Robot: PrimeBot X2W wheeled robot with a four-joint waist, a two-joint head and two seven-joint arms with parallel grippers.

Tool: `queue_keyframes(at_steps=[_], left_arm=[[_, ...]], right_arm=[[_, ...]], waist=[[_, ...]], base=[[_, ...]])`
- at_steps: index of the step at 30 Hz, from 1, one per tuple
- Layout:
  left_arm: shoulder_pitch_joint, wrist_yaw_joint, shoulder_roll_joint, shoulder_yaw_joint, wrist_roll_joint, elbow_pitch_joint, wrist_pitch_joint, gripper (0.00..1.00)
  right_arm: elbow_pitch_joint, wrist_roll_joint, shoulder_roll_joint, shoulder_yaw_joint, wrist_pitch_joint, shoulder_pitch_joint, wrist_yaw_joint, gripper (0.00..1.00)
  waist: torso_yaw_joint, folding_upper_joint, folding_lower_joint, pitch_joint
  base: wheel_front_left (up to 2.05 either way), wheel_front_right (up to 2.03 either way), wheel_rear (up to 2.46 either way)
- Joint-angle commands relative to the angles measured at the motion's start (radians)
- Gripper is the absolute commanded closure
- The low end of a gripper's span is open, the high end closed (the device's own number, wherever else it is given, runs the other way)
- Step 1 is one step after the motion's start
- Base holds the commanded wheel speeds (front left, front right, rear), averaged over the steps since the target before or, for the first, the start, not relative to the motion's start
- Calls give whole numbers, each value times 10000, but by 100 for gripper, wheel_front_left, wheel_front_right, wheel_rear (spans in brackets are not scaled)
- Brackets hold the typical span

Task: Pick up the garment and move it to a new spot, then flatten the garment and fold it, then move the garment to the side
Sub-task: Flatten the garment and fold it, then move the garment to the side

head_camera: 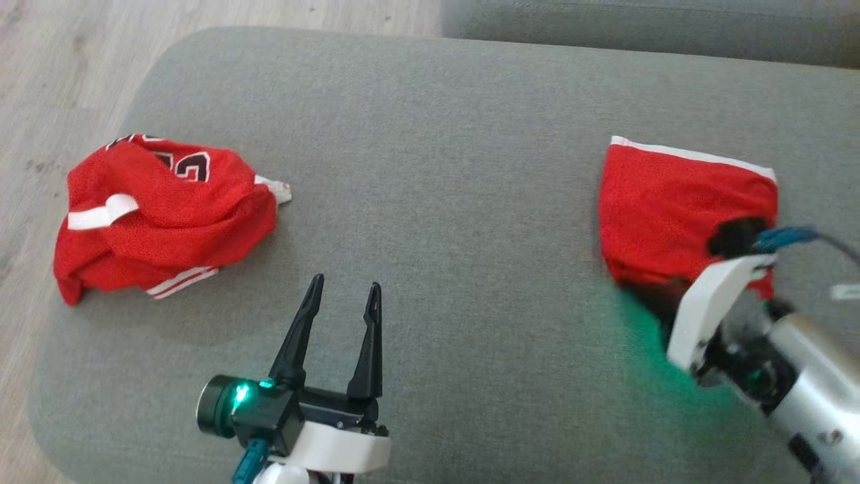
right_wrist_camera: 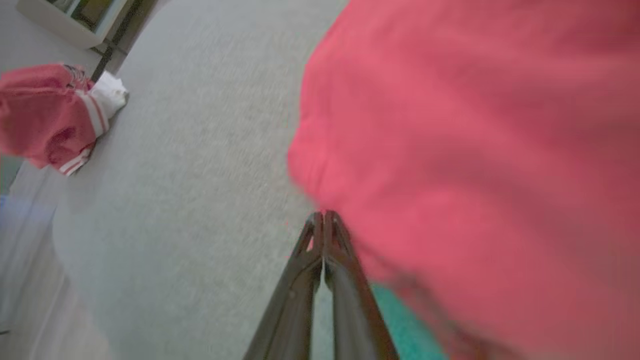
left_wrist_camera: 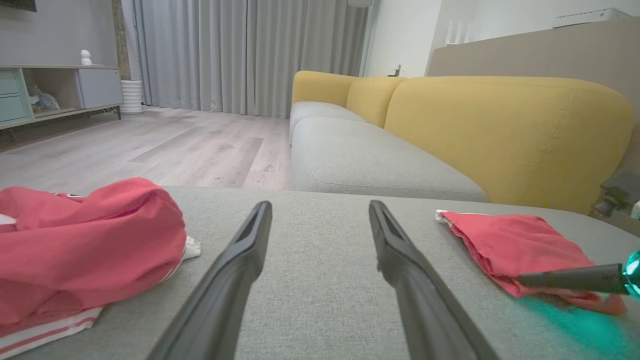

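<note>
A folded red garment with a white band along its far edge lies at the right of the grey cushion. My right gripper is shut, and its tips pinch the cloth's near edge. In the left wrist view one of its dark fingers lies across the garment's near edge. My left gripper stands open over bare cushion at the near middle, holding nothing. In its own view the left gripper points between the two red cloths.
A crumpled red jersey with white stripes and black numerals lies at the cushion's left, near the edge above the wooden floor. A yellow-backed sofa stands beyond the cushion. Bare grey fabric spans the middle.
</note>
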Motion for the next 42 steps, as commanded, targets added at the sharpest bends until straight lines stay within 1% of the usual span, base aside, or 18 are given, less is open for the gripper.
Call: queue_keyframes(at_steps=[1,3,6,7,8,9,11,12,14,16,17,19,23,26,30,33,37,42], left_arm=[[-280,27,-49,314,-65,-227,-51,0],[-234,-3,-49,360,-34,-202,-51,0],[-98,-1,-49,527,31,-219,-51,0],[-34,-3,-49,601,58,-231,-51,0],[38,-6,-49,688,79,-251,-51,0],[123,1,-49,793,94,-292,-51,0],[360,80,-49,1087,63,-422,-51,0],[360,80,-49,1087,63,-422,-51,0],[641,162,-49,1390,24,-518,-51,0],[897,249,-49,1651,159,-600,-51,0],[1026,278,-49,1757,201,-627,-51,0],[1276,367,-49,1990,229,-718,-51,0],[1762,501,-49,2440,389,-957,-51,0],[2119,522,-49,2666,525,-913,-51,0],[2420,433,-49,2845,765,-604,-51,0],[2490,360,-49,2941,842,-384,-51,0],[2507,295,-49,3038,934,-222,-51,0],[2463,219,-49,3074,967,-65,-51,0]], right_arm=[[-457,271,-229,236,137,259,67,100],[-900,560,-404,508,76,479,67,100],[-1504,602,-736,627,-767,745,67,100],[-1654,514,-844,600,-1205,833,67,89],[-1750,345,-946,548,-1719,921,67,36],[-1812,98,-1033,500,-2267,1017,67,0],[-1733,-495,-1078,302,-3497,1238,67,0],[-1733,-495,-1078,302,-3497,1238,67,0],[-1473,-1312,-999,82,-4774,1511,67,0],[-1124,-1970,-690,-317,-5695,1862,67,0],[-937,-2213,-421,-721,-5912,2062,67,0],[-873,-3048,153,-1611,-6045,2453,67,0],[-1635,-5502,1576,-4231,-6059,3743,67,0],[-2277,-6948,2523,-5400,-6061,4688,67,0],[-2797,-8135,3332,-6109,-6062,5433,67,0],[-2877,-8639,3646,-6331,-6063,5715,67,0],[-2950,-8909,3868,-6469,-6063,5854,67,0],[-2998,-9022,3947,-6595,-6063,5908,67,0]], waist=[[-169,0,-1,-166],[-313,0,-1,-316],[-592,0,-1,-543],[-689,0,-1,-624],[-789,0,-1,-724],[-893,0,-1,-826],[-1138,0,-1,-1054],[-1138,0,-1,-1054],[-1350,0,-1,-1310],[-1512,0,-1,-1511],[-1576,0,-1,-1603],[-1716,0,-1,-1786],[-1875,0,-1,-2095],[-1926,0,-1,-2283],[-1906,0,-1,-2460],[-1888,0,-1,-2541],[-1896,0,-1,-2580],[-1889,0,-1,-2588]], base=[[0,0,0],[0,0,0],[0,0,0],[0,0,0],[0,0,0],[0,0,0],[0,0,0],[0,0,0],[0,0,0],[0,0,0],[0,0,0],[0,0,0],[0,0,0],[0,0,0],[0,0,0],[0,0,0],[0,0,0],[0,0,0]])
